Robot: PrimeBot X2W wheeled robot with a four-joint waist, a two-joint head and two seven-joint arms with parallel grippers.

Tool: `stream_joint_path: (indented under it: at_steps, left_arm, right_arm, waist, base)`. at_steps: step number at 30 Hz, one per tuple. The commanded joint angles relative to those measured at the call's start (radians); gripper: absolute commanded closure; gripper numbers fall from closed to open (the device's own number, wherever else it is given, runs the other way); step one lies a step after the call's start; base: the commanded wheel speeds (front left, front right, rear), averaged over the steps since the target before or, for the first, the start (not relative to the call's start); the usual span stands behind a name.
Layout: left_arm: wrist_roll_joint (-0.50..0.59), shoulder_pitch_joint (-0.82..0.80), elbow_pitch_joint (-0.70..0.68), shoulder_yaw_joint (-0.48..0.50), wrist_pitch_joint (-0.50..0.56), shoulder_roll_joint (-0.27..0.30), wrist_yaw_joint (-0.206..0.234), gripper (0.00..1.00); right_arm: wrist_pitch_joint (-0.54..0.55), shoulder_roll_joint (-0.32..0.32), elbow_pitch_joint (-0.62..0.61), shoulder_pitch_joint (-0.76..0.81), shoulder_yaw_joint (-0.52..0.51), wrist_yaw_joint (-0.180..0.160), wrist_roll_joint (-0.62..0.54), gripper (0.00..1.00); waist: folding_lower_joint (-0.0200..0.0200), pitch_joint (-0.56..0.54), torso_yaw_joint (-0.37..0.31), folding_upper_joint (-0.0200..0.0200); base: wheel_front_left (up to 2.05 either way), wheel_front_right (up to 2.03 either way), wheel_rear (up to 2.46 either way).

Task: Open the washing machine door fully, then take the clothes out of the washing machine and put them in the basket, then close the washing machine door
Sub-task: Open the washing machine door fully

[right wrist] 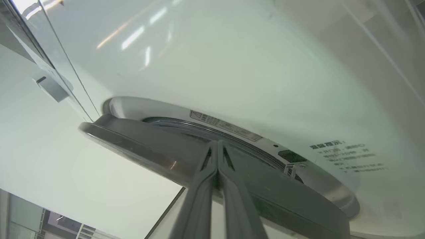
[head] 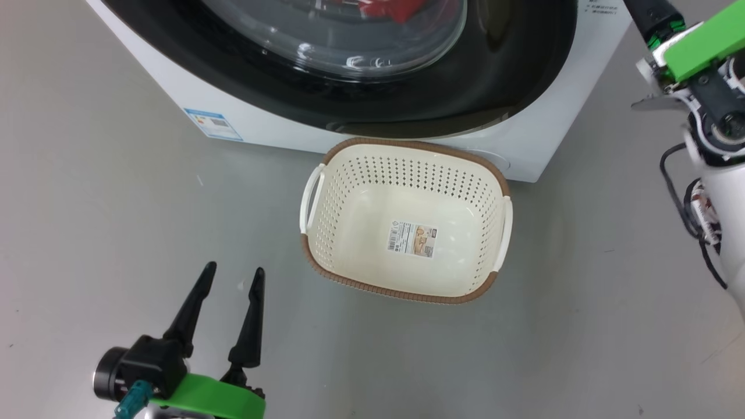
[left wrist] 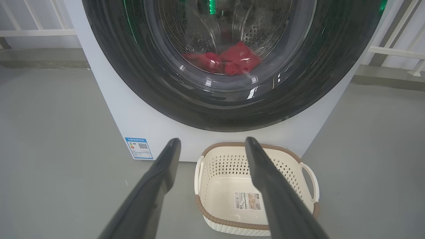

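Washing machine door [left wrist: 132, 83], glossy black-rimmed, not fully open; red clothes [left wrist: 229, 61] inside; cream perforated basket [head: 349, 192] empty. Right gripper [right wrist: 217, 146] pressed together at its edge; left gripper [head: 234, 269] spread.

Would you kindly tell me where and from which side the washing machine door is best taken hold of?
By its outer rim at the robot's right, where the shut right gripper sits. The washing machine door stands slightly off the washing machine there, leaving a gap to hook behind; its glossy face and bulging glass give nothing to pinch. Come from the right, probably.
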Motion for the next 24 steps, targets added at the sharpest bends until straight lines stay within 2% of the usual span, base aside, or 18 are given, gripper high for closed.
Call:
stream_joint_path:
  at_steps: [1, 7, 13, 24]
  left_arm:
    - [-0.006, -0.024, -0.017, 0.027, -0.012, 0.012, -0.006, 0.0]
    - [-0.017, -0.036, -0.011, 0.015, -0.012, 0.012, -0.006, 0.0]
    - [-0.027, -0.04, -0.007, 0.005, -0.012, 0.012, -0.006, 0.0]
    - [-0.045, -0.042, -0.002, -0.005, -0.012, 0.012, -0.006, 0.0]
  right_arm:
    - [0.039, 0.001, -0.009, -0.035, 0.004, 0.001, 0.033, 1.0]
    - [0.198, -0.002, 0.064, -0.096, 0.003, 0.001, 0.131, 1.0]
    - [0.303, 0.001, 0.144, -0.154, -0.008, 0.001, 0.194, 1.0]
    - [0.401, 0.011, 0.229, -0.207, 0.001, 0.001, 0.227, 1.0]
  waist:
    - [0.0, 0.011, 0.006, -0.0001]
    - [-0.0001, 0.029, 0.018, -0.0001]
    - [-0.0001, 0.04, 0.033, -0.0001]
    - [-0.0001, 0.05, 0.045, -0.0001]
  base:
    - [0.0, 0.0, 0.0]
    - [0.0, 0.0, 0.0]
    - [0.0, 0.0, 0.0]
    - [0.0, 0.0, 0.0]
